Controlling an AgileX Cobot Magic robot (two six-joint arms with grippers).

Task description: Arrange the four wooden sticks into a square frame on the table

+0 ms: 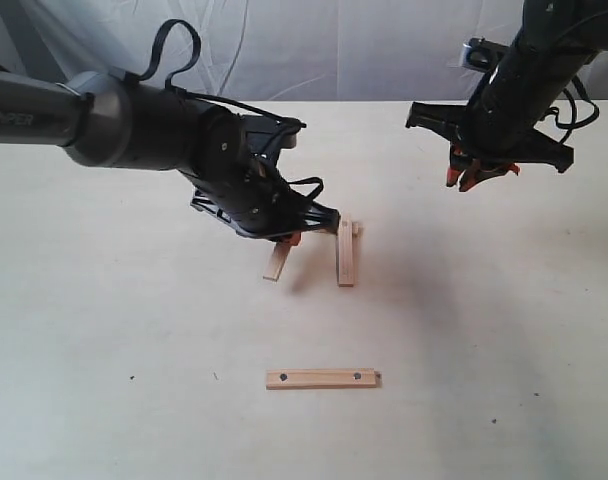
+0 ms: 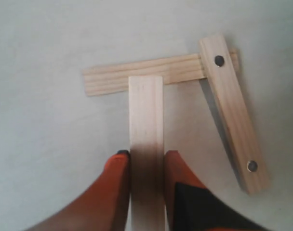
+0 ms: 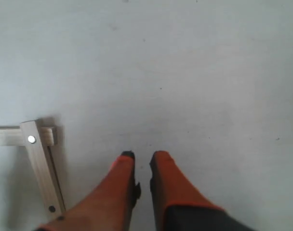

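My left gripper (image 1: 289,238) (image 2: 146,154) is shut on a plain wooden stick (image 1: 278,262) (image 2: 146,120), held tilted with its low end near the table (image 1: 104,350). Just beyond its tip lies a second plain stick (image 2: 137,76) (image 3: 9,136), mostly hidden under the gripper in the exterior view. A holed stick (image 1: 345,252) (image 2: 235,113) (image 3: 40,168) crosses one end of that one. Another holed stick (image 1: 321,379) lies alone nearer the front. My right gripper (image 1: 471,180) (image 3: 141,156) hovers at the back right with only a narrow slit between its fingers and nothing in it.
A wrinkled white backdrop cloth (image 1: 364,40) hangs behind the table. A few tiny dark specks (image 1: 132,378) dot the tabletop.
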